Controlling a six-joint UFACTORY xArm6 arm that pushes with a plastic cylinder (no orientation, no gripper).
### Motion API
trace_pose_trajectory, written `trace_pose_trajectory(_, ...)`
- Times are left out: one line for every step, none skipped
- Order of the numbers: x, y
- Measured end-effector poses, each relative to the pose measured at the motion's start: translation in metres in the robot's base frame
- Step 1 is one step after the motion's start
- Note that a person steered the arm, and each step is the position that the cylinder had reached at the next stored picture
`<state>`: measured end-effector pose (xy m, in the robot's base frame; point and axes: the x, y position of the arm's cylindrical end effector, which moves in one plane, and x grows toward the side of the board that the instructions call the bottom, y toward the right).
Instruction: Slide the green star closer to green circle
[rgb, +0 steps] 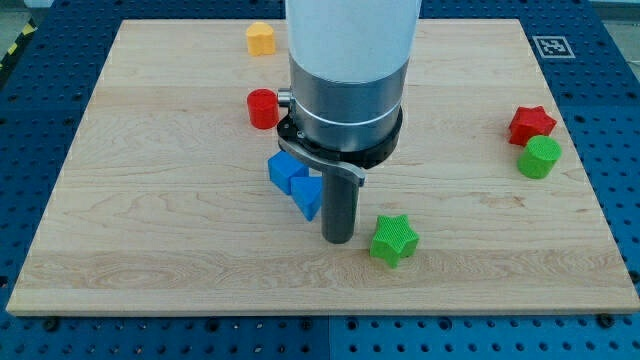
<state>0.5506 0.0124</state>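
The green star (394, 239) lies on the wooden board below the middle, toward the view's right. The green circle (540, 157) stands near the view's right edge, just below the red star (531, 124). My tip (338, 239) rests on the board just left of the green star, a small gap apart, and right of the blue triangle (309, 196). The arm's wide grey body hides the board above the tip.
A blue cube (286, 170) touches the blue triangle at its upper left. A red cylinder (263, 108) stands left of the arm body. A yellow block (260, 38) sits near the view's top edge. The board (150, 220) ends in a blue perforated table.
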Motion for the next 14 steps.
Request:
trace_pose_trajectory(0.000, 0.000)
trace_pose_trajectory(0.007, 0.000)
trace_pose_trajectory(0.007, 0.001)
trace_pose_trajectory(0.007, -0.005)
trace_pose_trajectory(0.022, -0.003)
trace_pose_trajectory(0.033, 0.020)
trace_pose_trajectory(0.013, 0.053)
trace_pose_trajectory(0.008, 0.089)
trace_pose_trajectory(0.008, 0.119)
trace_pose_trajectory(-0.017, 0.125)
trace_pose_trajectory(-0.051, 0.106)
trace_pose_trajectory(-0.076, 0.107)
trace_pose_trajectory(-0.075, 0.142)
trace_pose_trajectory(-0.087, 0.135)
